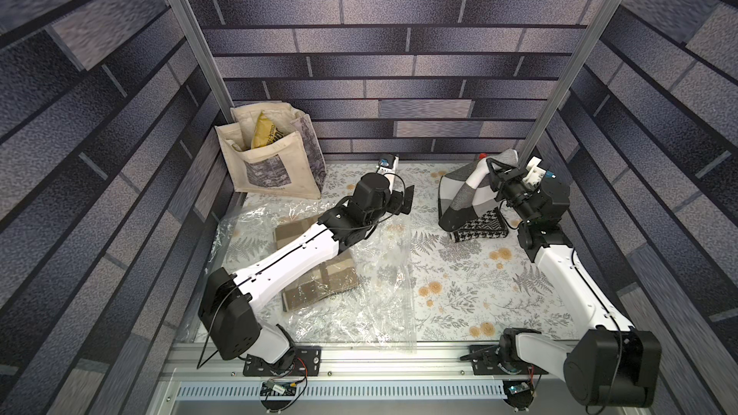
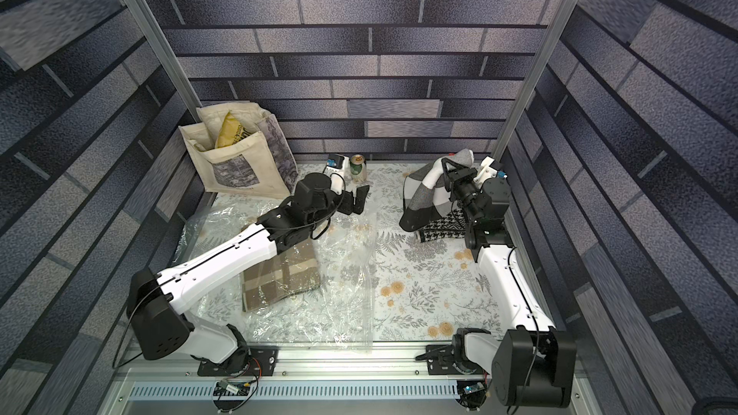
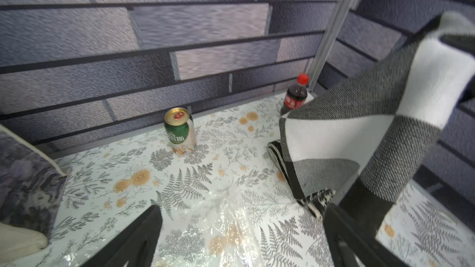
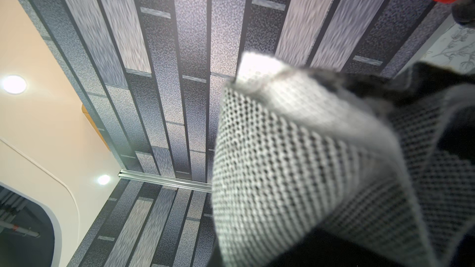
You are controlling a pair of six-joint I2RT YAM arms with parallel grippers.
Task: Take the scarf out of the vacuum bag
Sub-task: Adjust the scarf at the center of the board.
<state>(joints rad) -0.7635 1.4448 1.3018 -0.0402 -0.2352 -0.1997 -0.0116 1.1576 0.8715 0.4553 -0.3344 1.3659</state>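
Observation:
The vacuum bag (image 1: 383,273) (image 2: 347,273) lies flat and crinkled on the left half of the table, under my left arm. A folded tan plaid scarf (image 1: 323,281) (image 2: 283,277) shows through its plastic. My left gripper (image 1: 403,201) (image 2: 357,201) (image 3: 244,237) hangs open just past the bag's far edge (image 3: 231,227), its fingers holding nothing. At the back right, my right gripper (image 1: 493,173) (image 2: 449,171) is shut on a grey, white and black scarf (image 1: 463,197) (image 2: 423,197) (image 3: 359,137) (image 4: 282,163), lifted outside the bag and draping down to the table.
A folded houndstooth cloth (image 1: 483,229) (image 3: 318,199) lies under the hanging scarf. A cream tote bag (image 1: 271,153) (image 2: 235,157) stands at the back left. A green can (image 2: 358,169) (image 3: 180,130) and a cola bottle (image 3: 295,96) stand along the back wall.

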